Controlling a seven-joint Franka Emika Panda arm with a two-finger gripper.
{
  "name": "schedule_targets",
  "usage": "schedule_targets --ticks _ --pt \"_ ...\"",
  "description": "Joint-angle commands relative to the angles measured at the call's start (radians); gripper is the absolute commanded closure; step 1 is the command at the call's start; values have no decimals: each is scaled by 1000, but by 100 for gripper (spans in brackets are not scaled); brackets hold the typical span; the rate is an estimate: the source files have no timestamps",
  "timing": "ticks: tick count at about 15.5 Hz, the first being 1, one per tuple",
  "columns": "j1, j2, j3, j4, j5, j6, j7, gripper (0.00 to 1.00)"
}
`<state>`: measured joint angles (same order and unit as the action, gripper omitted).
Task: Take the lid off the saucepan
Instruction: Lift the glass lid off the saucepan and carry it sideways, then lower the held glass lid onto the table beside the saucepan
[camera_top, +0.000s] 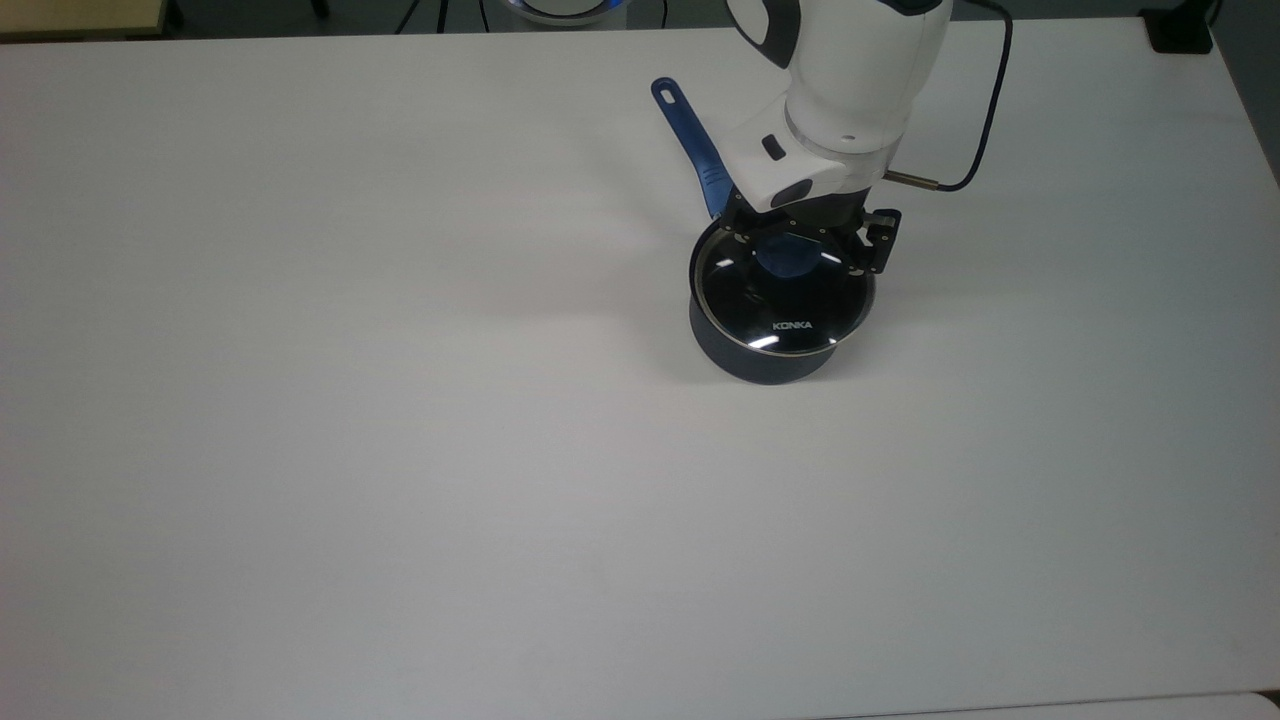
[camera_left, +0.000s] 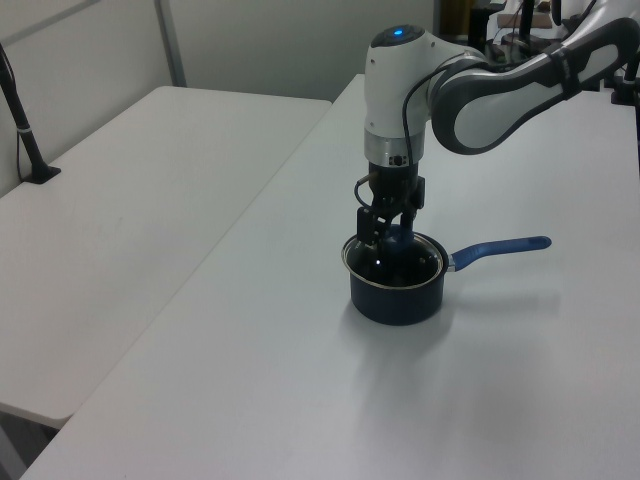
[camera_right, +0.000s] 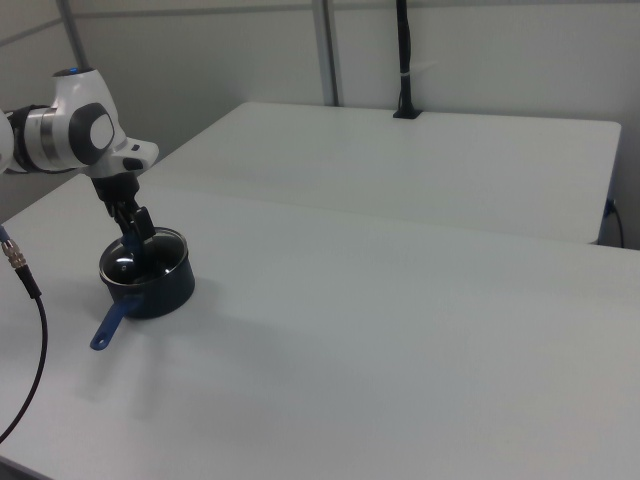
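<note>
bench (camera_top: 400, 450): white, wide; saucepan sits toward the top view's upper right.
handle (camera_top: 690, 140): slim blue, runs up-left from the pot in the top view; its inner end is hidden under the arm.
saucepan (camera_top: 745, 360): dark navy; only front wall shows below the lid in the top view. Interior hidden by lid.
lid (camera_top: 790, 305): glass, metal rim, seated on saucepan; "KONKA" legible near front edge. Rear part covered by gripper.
knob (camera_top: 785, 257): blue, at lid centre, partly hidden by gripper in the top view; barely visible in the left view.
gripper (camera_top: 800, 240): low over lid, fingers either side of knob w/ a gap. Whether pads touch knob: can't tell.
cable (camera_top: 985, 120): dark, loops off the wrist on the top view's right, upper end cut off by the frame edge.
</note>
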<state>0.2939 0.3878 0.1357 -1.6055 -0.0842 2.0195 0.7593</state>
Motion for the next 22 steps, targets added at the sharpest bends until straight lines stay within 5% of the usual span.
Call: schedule_targets --ticks 1,6,10,16,22 --pt "7 0 4 1 -11 1 17 32" --pt "-19 -56 4 3 -9 -40 -58 36" --pt "-105 -171 4 -39 0 -178 -320 36" --pt "-333 -369 4 -324 -8 -206 -837 36" --pt "-502 -351 1 -456 -52 16 -922 36"
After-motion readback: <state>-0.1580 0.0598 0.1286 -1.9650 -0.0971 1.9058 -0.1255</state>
